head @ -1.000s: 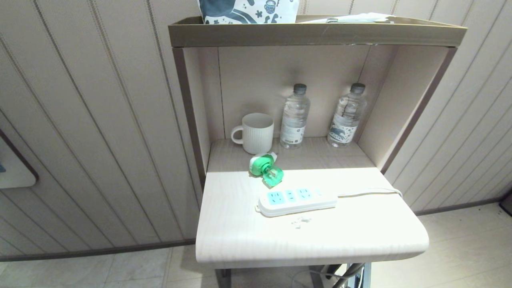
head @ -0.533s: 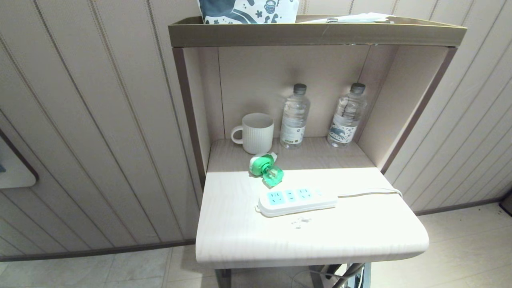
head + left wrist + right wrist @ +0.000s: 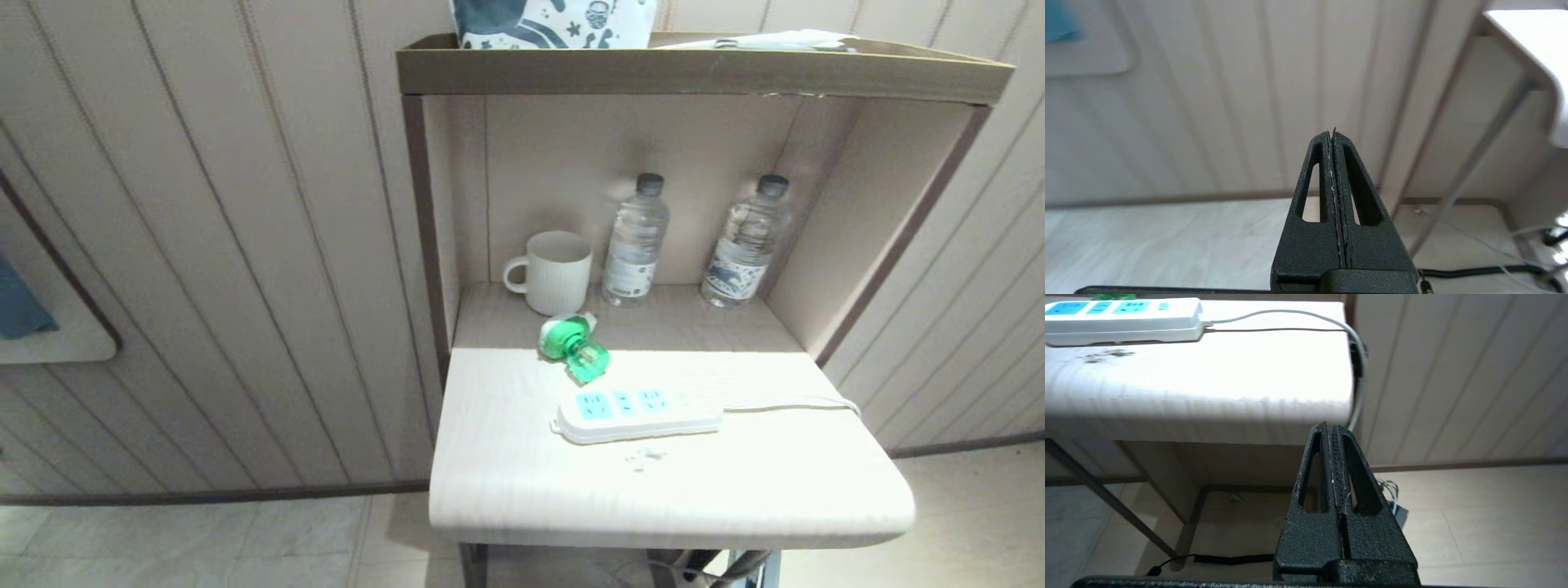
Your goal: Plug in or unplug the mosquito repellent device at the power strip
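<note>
1. While both arms hang low and out of the head view, the right gripper (image 3: pixel 1332 428) sits below the front edge of the table (image 3: pixel 1216 396), its fingers pressed fully together and holding nothing.
2. Left gripper (image 3: pixel 1332 132) likewise has its fingers closed flat against each other, empty, low over the floor by the panelled wall, left of the table.
3. Power strip (image 3: pixel 637 415) lies flat on the bright front part of the table, three light-blue socket faces up; all sockets vacant.
4. Its thin white cord (image 3: pixel 792 403) runs off to the right and drops over the table's right edge.
5. Mosquito repellent device (image 3: pixel 573 346) lies on its side just behind the strip's left end, unplugged, green bottle end towards the strip. Whether the two touch, I cannot tell.
6. White ribbed mug (image 3: pixel 553 272) stands behind the device in the alcove, handle to the left.
7. Two clear water bottles (image 3: pixel 634 242) (image 3: pixel 747 242) stand upright against the back panel, right of the mug.
</note>
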Tool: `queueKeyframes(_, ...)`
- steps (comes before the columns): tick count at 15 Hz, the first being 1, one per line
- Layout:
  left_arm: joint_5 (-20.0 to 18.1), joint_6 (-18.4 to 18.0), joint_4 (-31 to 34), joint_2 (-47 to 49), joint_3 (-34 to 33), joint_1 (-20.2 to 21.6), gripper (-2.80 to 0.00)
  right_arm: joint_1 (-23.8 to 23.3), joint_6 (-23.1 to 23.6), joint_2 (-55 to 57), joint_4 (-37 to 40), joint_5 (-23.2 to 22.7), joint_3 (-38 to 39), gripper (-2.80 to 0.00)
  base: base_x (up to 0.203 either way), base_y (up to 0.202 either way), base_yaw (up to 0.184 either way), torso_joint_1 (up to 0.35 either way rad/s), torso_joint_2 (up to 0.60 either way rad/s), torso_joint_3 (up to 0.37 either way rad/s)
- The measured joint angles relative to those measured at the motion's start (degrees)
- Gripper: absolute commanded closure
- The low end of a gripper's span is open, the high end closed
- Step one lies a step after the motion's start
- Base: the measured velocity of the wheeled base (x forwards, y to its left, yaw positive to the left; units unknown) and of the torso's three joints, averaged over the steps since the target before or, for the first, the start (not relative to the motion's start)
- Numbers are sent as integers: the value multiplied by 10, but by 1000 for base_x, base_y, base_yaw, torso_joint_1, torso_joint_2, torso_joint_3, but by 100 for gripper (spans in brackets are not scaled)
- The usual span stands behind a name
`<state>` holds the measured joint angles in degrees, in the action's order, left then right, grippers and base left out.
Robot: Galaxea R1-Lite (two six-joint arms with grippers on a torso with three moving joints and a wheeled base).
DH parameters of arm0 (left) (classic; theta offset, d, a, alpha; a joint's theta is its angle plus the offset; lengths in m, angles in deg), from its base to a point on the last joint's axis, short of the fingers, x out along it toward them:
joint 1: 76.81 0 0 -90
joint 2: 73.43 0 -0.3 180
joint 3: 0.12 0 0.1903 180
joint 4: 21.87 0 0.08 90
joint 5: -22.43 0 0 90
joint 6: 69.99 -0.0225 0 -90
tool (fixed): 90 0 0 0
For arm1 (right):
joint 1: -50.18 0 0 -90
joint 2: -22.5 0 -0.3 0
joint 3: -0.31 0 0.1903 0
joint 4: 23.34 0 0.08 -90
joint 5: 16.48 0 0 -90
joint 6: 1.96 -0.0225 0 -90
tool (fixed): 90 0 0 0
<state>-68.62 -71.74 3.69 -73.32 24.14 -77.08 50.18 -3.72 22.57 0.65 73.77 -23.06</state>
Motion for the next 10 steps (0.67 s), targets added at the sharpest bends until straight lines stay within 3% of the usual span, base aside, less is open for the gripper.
queueKeyframes(3, 0, 0, 0, 0, 0, 0, 0, 0, 0, 0, 0, 0, 0, 0, 0, -9, 102, 1, 3, 2)
queueKeyframes(10, 0, 0, 0, 0, 0, 0, 0, 0, 0, 0, 0, 0, 0, 0, 0, 0, 0, 0, 0, 0)
